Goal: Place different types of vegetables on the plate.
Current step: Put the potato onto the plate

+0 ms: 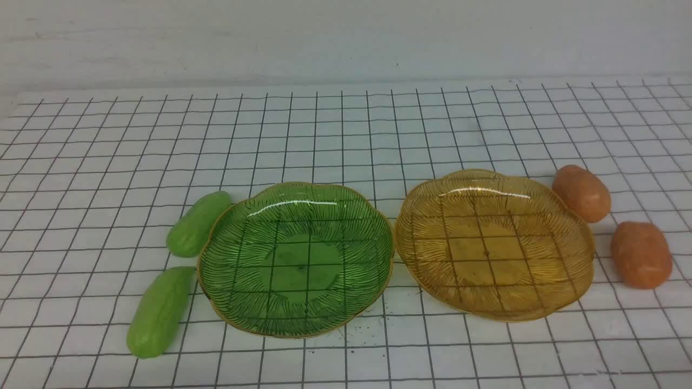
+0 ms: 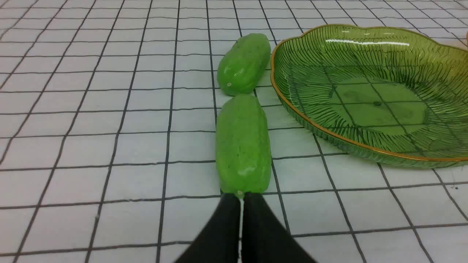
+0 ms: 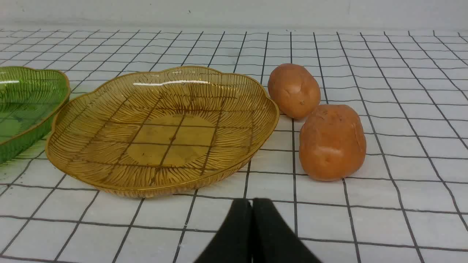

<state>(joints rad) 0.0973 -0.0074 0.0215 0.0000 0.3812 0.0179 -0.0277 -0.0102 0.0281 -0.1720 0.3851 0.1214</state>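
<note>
On the robot's left, beside the green plate [image 1: 300,324], lies the near cucumber [image 1: 159,316], straight out ahead of the left claw [image 2: 241,197], its long axis running away from the robot and leaning toward the plate. That claw's tips are together, with nothing between them; the left arm is the nearer one. The right claw [image 3: 251,201] is closed too, the potatoes [image 1: 640,255] on its side. No brand, label or writing can be read.

Beyond the closed black tips of the left pincer [image 2: 242,199], two green cucumber-like pieces [image 2: 243,142] are seen laid one behind the other on the grid-lined tabletop [image 2: 139,219], the farther one beside a gold-rimmed green plate [image 2: 380,106].
</note>
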